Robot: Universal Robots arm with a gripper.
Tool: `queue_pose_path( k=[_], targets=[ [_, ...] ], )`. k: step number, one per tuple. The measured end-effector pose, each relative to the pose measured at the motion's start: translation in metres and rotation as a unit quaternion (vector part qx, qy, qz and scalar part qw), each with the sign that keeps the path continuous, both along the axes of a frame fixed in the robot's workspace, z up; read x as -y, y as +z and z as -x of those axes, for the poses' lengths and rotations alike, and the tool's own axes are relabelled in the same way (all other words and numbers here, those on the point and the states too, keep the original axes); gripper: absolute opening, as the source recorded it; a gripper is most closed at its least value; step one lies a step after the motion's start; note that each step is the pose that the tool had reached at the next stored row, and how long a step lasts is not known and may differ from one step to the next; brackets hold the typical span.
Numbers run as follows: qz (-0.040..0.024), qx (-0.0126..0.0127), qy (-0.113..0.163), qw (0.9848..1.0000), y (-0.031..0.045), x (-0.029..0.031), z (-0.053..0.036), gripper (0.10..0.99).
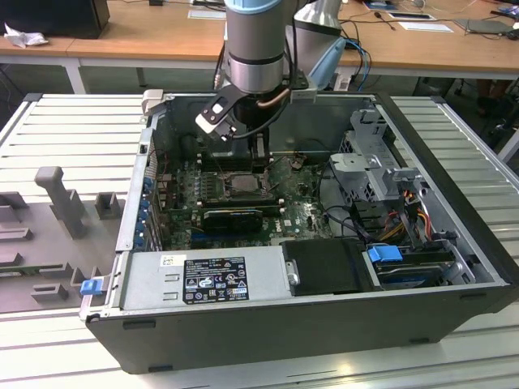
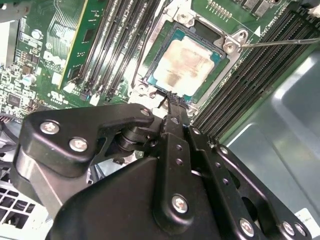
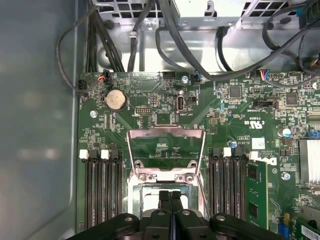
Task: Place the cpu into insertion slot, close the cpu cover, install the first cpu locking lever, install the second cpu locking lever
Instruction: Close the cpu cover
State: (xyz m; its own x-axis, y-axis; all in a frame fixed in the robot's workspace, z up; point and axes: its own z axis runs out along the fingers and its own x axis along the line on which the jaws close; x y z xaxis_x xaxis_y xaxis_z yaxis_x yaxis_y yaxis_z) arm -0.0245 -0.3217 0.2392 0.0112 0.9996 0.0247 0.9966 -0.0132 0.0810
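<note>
Power supply (image 1: pixel 203 279) sits nearest in the open case (image 1: pixel 268 332), on the near side of the slot (image 2: pixel 216 56). Cpu (image 2: pixel 184 62) lies in the slot, flat, square to the rim, pale face up, so placing looks done.

Gripper (image 2: pixel 172 98) hangs over the slot, tips above the cpu's edge. Fingers are pressed together with nothing between them. Whether the tips touch the cpu: cannot tell.

Cover (image 3: pixel 166 131) is swung up off the slot, hinged at the slot's edge, with the board visible through its window. It is not closed. A thin lever (image 2: pixel 280 42) sticks out free beside the slot, unlatched. Memory slots (image 3: pixel 102 190) flank the slot on both sides. Beyond the slot are cables (image 3: pixel 165 30) and the case's far wall, then a desk (image 1: pixel 146 32) behind the case.

Step in hand, my read: closing the cover. To do it well:
- Use the closed tips as a pusher on the cover's metal frame, never through the window onto the cpu.
- Push so the cover swings about its hinge down over the slot.
- Go slowly with light force, so the cover lands flat on the slot rim all round.
- Keep the lever out of the cover's path, or it may jam.
- Watch that the cpu does not shift in the slot.
</note>
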Motion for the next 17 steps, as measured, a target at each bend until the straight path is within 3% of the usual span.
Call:
queue_pose_path(
  k=[8,14,17],
  targets=[
    [0.0001,-0.0002,0.0,1.0,0.0048,-0.0001,-0.0023,0.106],
    [0.0,-0.0001,0.0,1.0,0.0164,-0.0001,-0.0023,0.106],
    [-0.0002,-0.0001,0.0,1.0,0.0174,-0.0002,-0.0035,0.106]
  ],
)
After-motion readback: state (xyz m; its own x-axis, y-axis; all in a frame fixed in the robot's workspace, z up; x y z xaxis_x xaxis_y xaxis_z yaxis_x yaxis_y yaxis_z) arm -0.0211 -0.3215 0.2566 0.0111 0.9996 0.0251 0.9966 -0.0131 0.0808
